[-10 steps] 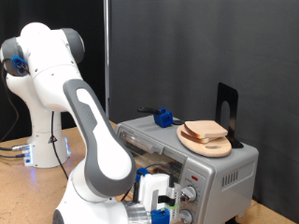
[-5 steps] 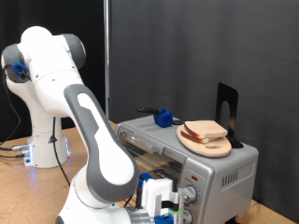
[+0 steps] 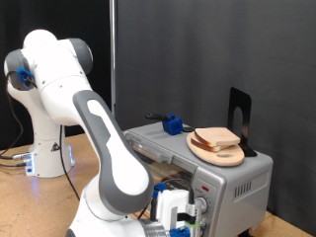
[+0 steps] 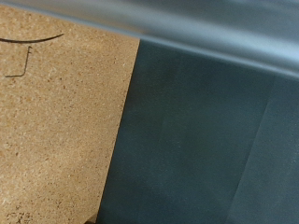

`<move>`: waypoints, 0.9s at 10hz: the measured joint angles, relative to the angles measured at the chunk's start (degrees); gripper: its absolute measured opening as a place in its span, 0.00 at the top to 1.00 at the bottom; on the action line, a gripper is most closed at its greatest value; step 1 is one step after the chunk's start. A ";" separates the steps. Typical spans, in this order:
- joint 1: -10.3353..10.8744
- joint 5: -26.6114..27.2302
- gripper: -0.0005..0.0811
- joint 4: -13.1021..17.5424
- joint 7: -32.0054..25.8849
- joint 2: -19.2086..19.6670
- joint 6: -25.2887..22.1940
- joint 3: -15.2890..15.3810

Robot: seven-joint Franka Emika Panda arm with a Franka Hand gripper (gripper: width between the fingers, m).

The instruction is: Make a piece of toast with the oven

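The square pale white bread slice [image 3: 216, 137] is seen lying on a round wooden plate [image 3: 200, 148] atop the boxy silver-grey toaster oven [image 3: 235, 184]. The gripper [image 3: 180, 223] is held low before the oven's front; its finger spacing cannot be told. The slice is judged light, soft and crushable, best pinched gently at its crust edges.

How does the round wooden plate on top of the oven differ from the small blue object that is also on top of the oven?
The wooden plate is tan, round and flat; the blue object is bright blue and blocky. The plate carries bread slices; the blue object has a black handle sticking out of it. The plate lies nearer the exterior view's right, the blue object further left. Both rest on top of the oven.
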 joint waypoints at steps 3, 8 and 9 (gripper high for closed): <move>0.00 -0.21 0.88 0.28 1.76 -0.08 -0.51 0.04; -0.34 1.58 0.88 -0.50 -4.84 -0.20 -0.25 0.33; -0.42 1.91 0.88 -0.60 -6.99 -0.20 -0.31 0.41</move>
